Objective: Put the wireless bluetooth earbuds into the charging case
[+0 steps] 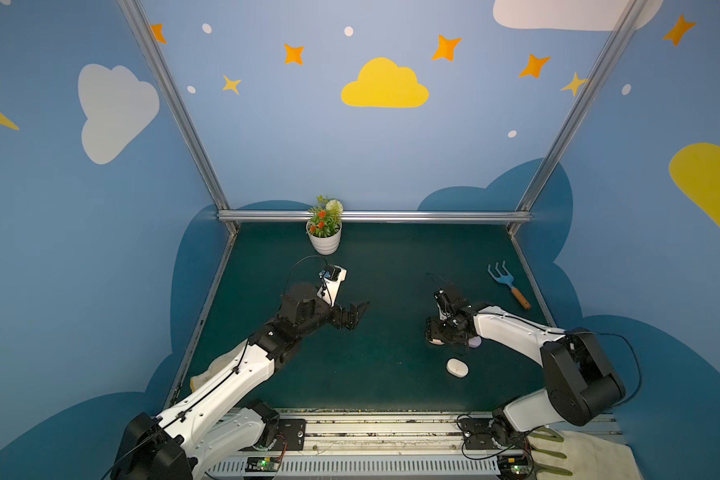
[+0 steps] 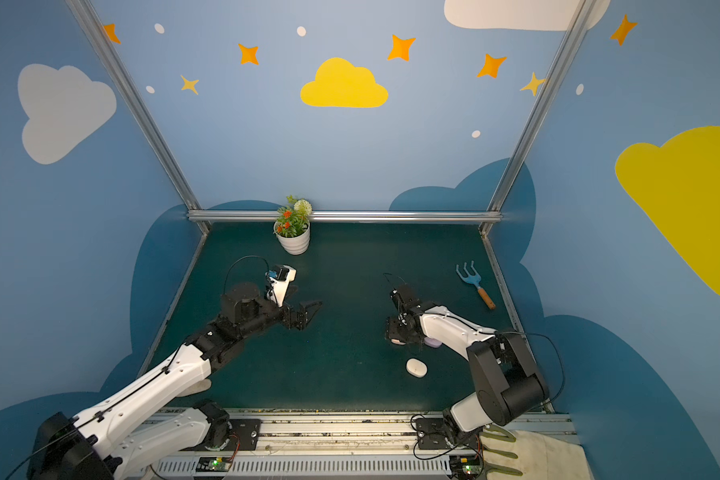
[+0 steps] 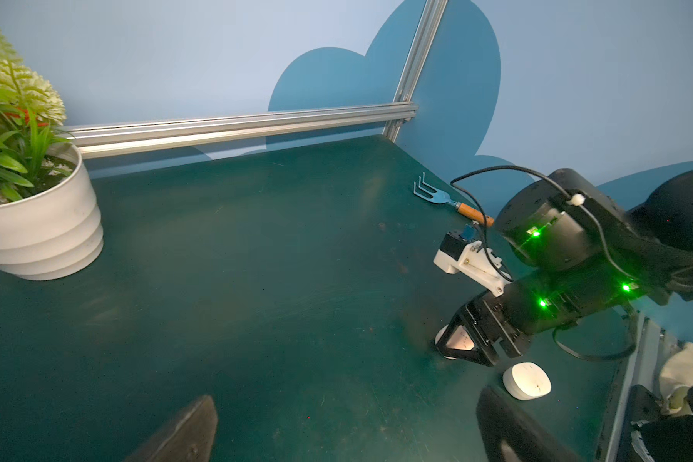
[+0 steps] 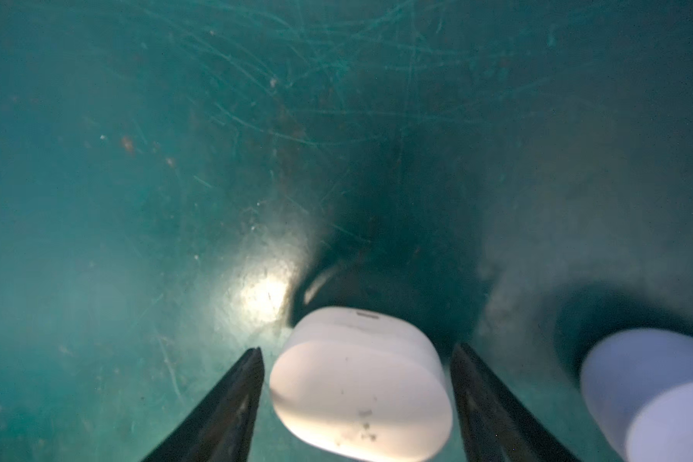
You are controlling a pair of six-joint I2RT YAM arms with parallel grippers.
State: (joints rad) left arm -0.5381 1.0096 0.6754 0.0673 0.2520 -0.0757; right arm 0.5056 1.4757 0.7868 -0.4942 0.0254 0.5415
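Earbuds not visible; all three cases look closed. Pale case (image 4: 361,384) lies on table (image 1: 391,270) between right gripper (image 4: 357,352) jaws, apart, slim gaps each side. Lilac case (image 4: 657,392) just beside, white case (image 1: 457,368) near. Left gripper (image 1: 360,316) spread wide, empty. Step: case handling. Next likely needs a lid opened, case braced.

Three closed, pebble-like oval charging cases lie flat on the desk (image 1: 383,386) around 4 o'clock: a white case (image 1: 457,368), a pale pink case (image 4: 361,384) at its 11 o'clock, a lilac case (image 4: 653,396) at its 1 o'clock.
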